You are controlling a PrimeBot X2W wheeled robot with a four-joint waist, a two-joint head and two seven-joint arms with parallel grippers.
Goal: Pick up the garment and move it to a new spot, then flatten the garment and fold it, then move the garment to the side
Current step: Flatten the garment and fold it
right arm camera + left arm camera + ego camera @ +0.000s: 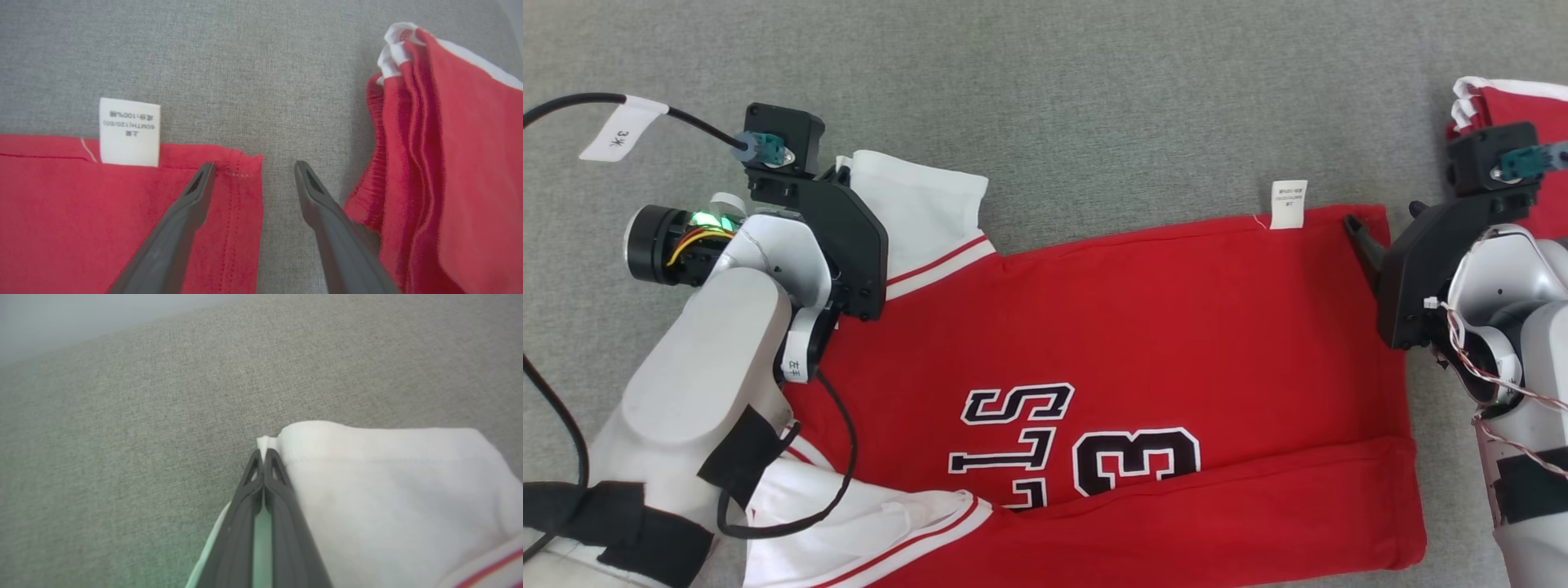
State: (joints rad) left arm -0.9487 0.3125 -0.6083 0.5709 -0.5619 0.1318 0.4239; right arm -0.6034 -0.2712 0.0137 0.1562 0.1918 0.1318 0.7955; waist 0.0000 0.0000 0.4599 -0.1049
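From my station I see the garment (pixel 1143 327), a red jersey with white sleeves, lying spread flat across the grey cloth-covered tabletop (pixel 1094 90), its collar end toward the left arm and its hem toward the right. Its lower edge is folded up in a long red band that partly covers the black-and-white lettering (pixel 1078 449). The left tool (pixel 263 457) is pinched together on the far white sleeve (pixel 388 490). In the left wrist view its two dark fingers meet at the tips with a corner of white fabric poking out just past them, so I take it to be gripping the sleeve edge, though the view is soft there. The right tool (pixel 255 165) stands wide and holds nothing. One finger sits over the top hem corner of the jersey, the other over bare grey cloth just beside it, and I cannot tell whether either touches down. A white care label (pixel 129 131) sticks out from the upper edge, near that corner. Further right, apart from the jersey, lies a second red garment (pixel 449 163), bunched in folds with white trim.
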